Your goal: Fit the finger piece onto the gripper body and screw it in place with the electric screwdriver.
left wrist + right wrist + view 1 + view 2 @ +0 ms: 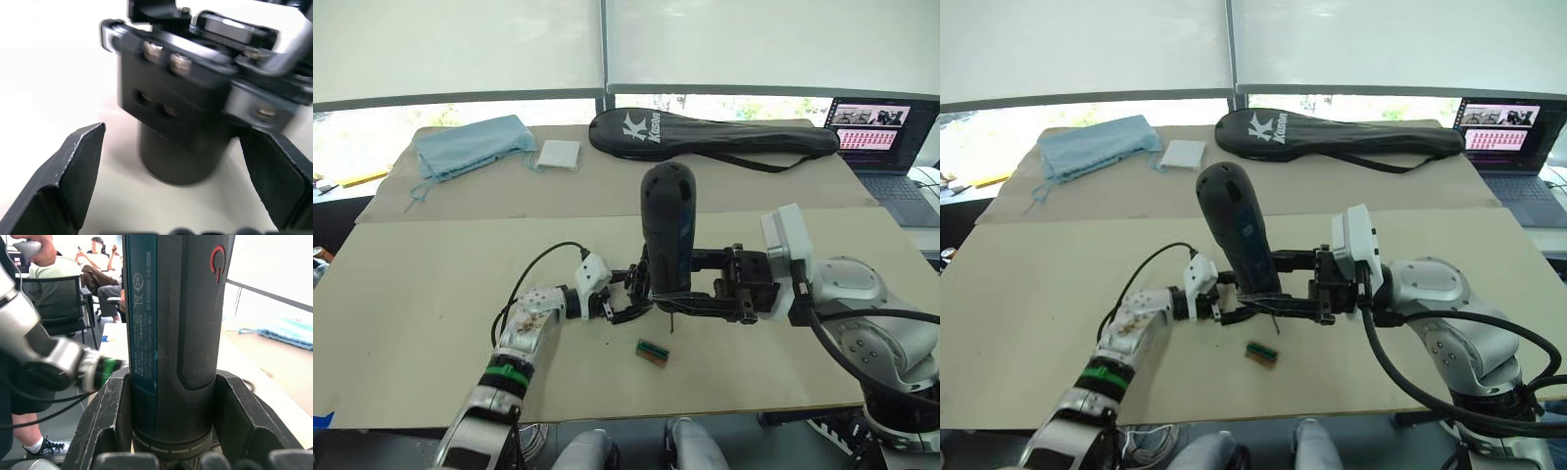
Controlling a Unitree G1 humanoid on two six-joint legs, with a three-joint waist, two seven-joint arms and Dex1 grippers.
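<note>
At frame centre, the right gripper (705, 291) clamps the thick blue-black electric screwdriver (667, 235) upright, bit down toward the small black blocky gripper body (171, 93), seemingly for screwing, between the left gripper (619, 299)'s parted fingers.

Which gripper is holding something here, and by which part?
Right gripper clamps the thick dark pen-shaped electric screwdriver around its lower barrel. Left gripper fingers stand open, holding nothing.

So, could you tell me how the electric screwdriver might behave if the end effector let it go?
The electric screwdriver stands tall on a thin bit, so it would probably tip. Its round barrel would likely roll on the table. The right end effector grips it low, so it may be top-heavy.
</note>
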